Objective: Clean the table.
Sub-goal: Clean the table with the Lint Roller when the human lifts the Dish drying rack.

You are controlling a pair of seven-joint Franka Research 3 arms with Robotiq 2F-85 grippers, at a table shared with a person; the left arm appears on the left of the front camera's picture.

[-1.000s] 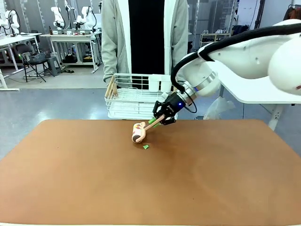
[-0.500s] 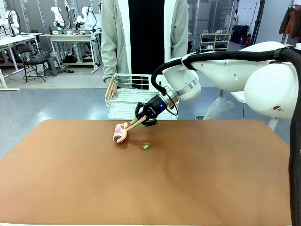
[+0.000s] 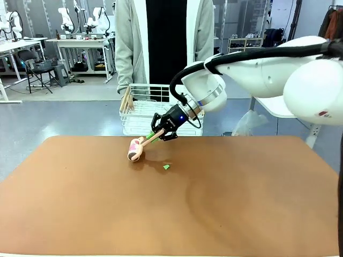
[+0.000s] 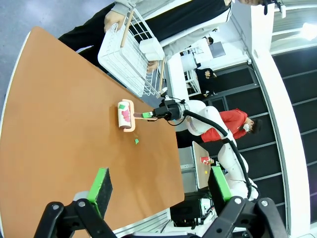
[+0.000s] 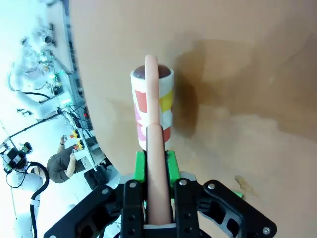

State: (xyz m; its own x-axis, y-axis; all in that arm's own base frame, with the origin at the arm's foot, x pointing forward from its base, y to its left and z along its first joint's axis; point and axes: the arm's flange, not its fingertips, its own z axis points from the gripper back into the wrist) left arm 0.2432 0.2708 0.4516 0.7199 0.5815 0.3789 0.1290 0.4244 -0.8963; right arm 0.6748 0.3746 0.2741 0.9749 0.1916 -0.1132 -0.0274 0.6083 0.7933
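Roller point(image 3: 135, 150) leftward, in right end effector point(image 3: 153, 136)

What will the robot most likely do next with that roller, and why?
Probably roll the lint roller across to the small green scrap and over it. The right hand grips the roller's handle with the drum down at the table, and the scrap lies loose close by, not yet picked up.

Right claw point(image 3: 154, 136) grips lint roller point(image 3: 134, 149) beside green scrap point(image 3: 166, 167) on table point(image 3: 241, 203).
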